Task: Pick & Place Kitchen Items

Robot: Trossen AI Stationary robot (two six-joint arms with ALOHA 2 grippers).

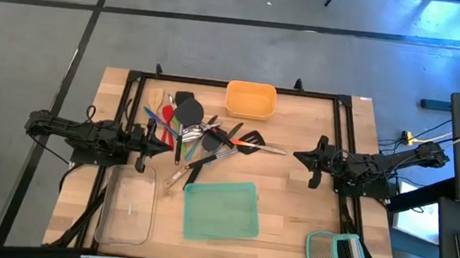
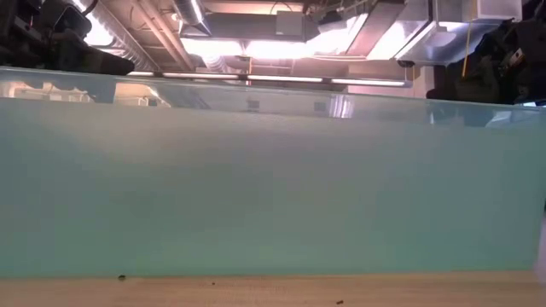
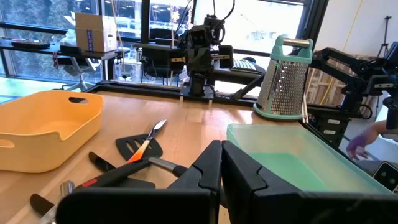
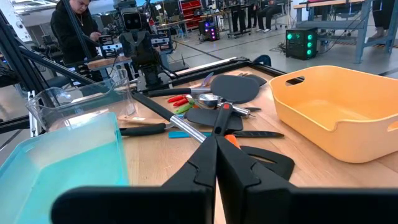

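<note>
Left gripper [image 1: 167, 144] closed, empty | right gripper [image 1: 297, 157] closed, empty | between them: one utensil pile [image 1: 204, 139] | trays nearby: three

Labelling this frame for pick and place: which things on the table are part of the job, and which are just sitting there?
Job:
- pile of utensils: black spatulas, red, green and blue handled tools, a wooden spoon, cutlery
- left gripper, shut, at the pile's edge
- right gripper, shut, empty

Just sitting there:
- yellow tray
- teal tray
- clear tray
- grater, near corner
</note>
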